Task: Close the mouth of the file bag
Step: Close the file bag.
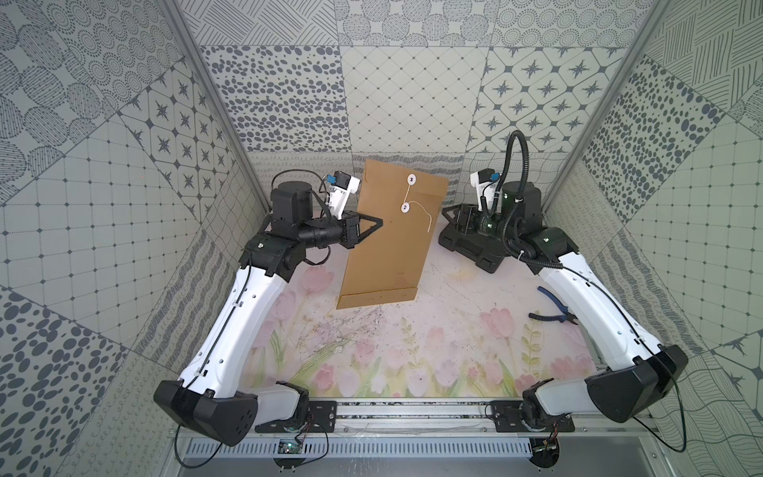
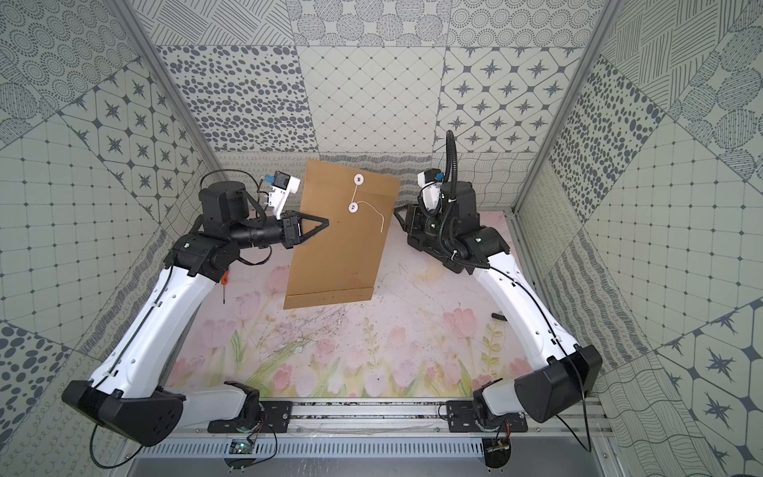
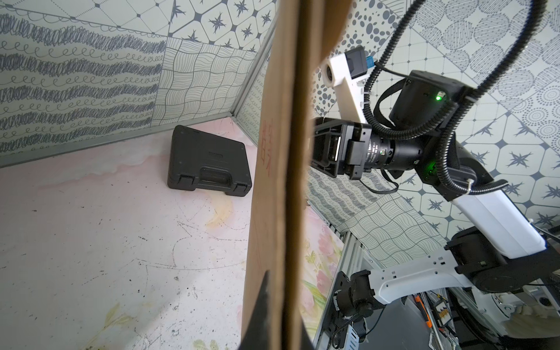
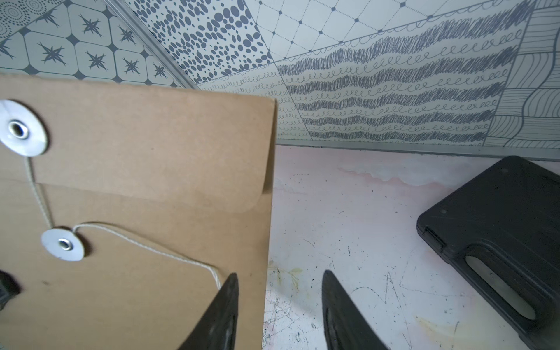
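**Q:** Top views: where is the file bag (image 1: 388,247)?
**A:** Held up and tilted between the two arms in both top views, flap end toward the back wall. Cannot tell whether its lower edge touches the table (image 1: 454,297).

**Q:** Left gripper (image 1: 379,223)?
**A:** Jaws fully closed, pinching the file bag's edge on the left arm's side, about midway along it.

**Q:** Right gripper (image 1: 445,211)?
**A:** Just beside the opposite edge, level with the lower disc (image 1: 405,207). No grip seen from above.

**Q:** Left wrist view?
**A:** File bag (image 3: 278,181) is seen edge-on. One black finger (image 3: 264,291) lies against its face. The right gripper (image 3: 321,148) sits just past the far side. A black case (image 3: 209,160) lies on the table, well apart.

**Q:** Right wrist view?
**A:** Right gripper (image 4: 280,291) is partly open and holds nothing. The file bag's (image 4: 136,151) side edge lies between its tips: one fingertip (image 4: 230,288) overlaps the brown face, the other is over bare table. Contact cannot be told. The flap is folded down. The string (image 4: 145,245) runs from the upper disc (image 4: 21,128) to the lower disc (image 4: 62,244), and its loose tail ends just beside that fingertip
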Controlling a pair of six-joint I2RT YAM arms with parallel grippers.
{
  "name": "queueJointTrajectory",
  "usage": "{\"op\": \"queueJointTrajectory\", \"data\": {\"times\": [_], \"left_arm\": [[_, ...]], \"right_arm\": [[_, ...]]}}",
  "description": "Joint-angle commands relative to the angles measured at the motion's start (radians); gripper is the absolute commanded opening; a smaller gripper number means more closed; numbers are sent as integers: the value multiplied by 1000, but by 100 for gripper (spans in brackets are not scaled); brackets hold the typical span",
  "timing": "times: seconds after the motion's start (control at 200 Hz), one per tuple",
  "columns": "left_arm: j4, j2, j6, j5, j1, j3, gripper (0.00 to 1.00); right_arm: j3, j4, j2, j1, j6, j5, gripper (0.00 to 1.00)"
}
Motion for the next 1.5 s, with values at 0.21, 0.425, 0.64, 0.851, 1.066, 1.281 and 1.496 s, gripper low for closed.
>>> {"op": "queueJointTrajectory", "data": {"times": [0.21, 0.425, 0.64, 0.851, 1.066, 1.281, 1.496], "left_arm": [[43, 4, -2, 20, 1, 10, 0], [39, 5, -3, 23, -2, 15, 0], [45, 11, -5, 27, -11, 21, 0], [55, 17, -9, 39, -20, 26, 0], [54, 21, -10, 44, -26, 34, 0], [45, 14, -1, 38, -26, 35, 0], [33, 14, 7, 32, -27, 37, 0]], "right_arm": [[34, 17, 18, 63, -17, -37, 40], [24, 55, 53, 71, 6, -58, 35], [33, 77, 88, 71, 21, -76, 32], [21, 135, 105, 71, 48, -117, 36], [31, 154, 126, 72, 62, -135, 32], [32, 148, 147, 68, 54, -129, 21], [26, 151, 141, 66, 56, -121, 5]]}}
